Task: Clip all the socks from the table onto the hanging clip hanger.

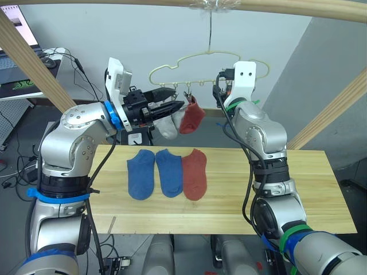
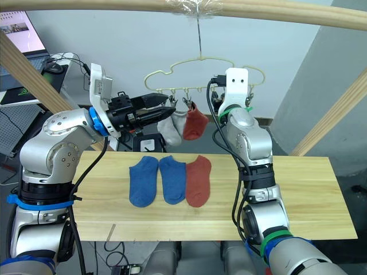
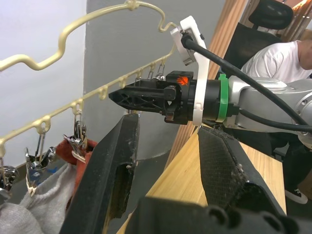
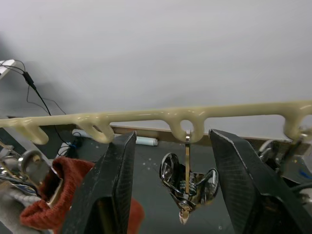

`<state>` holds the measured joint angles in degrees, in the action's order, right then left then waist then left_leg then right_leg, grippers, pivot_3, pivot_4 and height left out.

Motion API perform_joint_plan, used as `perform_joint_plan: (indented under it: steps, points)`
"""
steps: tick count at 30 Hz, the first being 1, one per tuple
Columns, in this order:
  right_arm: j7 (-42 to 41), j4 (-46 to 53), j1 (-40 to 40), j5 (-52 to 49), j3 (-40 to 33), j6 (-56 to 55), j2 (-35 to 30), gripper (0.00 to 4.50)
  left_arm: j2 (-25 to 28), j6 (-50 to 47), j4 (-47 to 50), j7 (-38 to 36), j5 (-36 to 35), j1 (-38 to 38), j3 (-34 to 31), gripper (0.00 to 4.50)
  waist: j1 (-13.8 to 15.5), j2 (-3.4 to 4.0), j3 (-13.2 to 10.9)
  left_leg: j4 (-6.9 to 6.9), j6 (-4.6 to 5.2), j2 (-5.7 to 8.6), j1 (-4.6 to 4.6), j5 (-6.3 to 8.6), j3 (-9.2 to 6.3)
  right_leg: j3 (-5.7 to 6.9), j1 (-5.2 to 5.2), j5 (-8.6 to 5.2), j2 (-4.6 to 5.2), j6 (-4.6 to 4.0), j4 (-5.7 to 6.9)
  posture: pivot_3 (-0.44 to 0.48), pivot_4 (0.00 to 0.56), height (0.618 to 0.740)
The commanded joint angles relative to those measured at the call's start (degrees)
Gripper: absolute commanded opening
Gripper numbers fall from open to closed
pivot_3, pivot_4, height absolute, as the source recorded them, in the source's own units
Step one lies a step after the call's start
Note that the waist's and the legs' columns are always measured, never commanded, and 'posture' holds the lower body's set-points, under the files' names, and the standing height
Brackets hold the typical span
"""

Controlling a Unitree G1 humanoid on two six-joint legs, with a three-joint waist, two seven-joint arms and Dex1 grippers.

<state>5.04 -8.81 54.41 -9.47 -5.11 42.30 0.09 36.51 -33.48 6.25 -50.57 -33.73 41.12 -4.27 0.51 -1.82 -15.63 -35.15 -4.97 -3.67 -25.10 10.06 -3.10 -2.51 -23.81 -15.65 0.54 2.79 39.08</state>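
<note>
With two blue socks (image 1: 155,173) and a rust-red sock (image 1: 194,173) lying on the tabletop (image 1: 309,189), the right pincer (image 4: 168,195) is gaping empty around a clip (image 4: 187,183) of the clip hanger (image 1: 195,59), the left pincer (image 3: 165,165) is hovering open and empty nearby, and any nudge is risking swinging the hanger and loosening the hung socks (image 1: 182,117).

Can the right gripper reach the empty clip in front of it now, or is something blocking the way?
Probably yes. The right gripper is open, its fingers standing on either side of the empty clip that hangs from the hanger. Nothing lies between them; the clipped red sock hangs off to one side.
</note>
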Motion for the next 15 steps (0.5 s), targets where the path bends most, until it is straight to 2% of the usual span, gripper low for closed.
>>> perform_joint_plan:
  steps: [1, 15]
  points:
    - [-0.01, 2.86, -0.41, 0.78, 0.69, 0.51, -0.45, 2.47, 0.44, 0.41, 2.04, 0.18, 0.1, 0.52, -0.89, 2.18, 0.0, 0.0, 0.0, 0.01, 0.0, 0.0, 0.0, 0.0, 0.01, 0.0, 0.0, 0.0, 0.0, 0.0, 0.0, 0.167, 0.204, 0.74]
    - [1.31, 6.19, -1.69, 1.8, 0.19, 3.43, 0.39, 2.47, -0.36, 0.96, 1.45, 0.0, 0.72, 0.78, -0.5, 2.18, 0.03, 0.0, 0.0, 0.03, 0.0, 0.0, 0.0, 0.0, 0.01, 0.0, -0.02, 0.0, 0.0, 0.0, -0.01, 0.154, 0.203, 0.74]
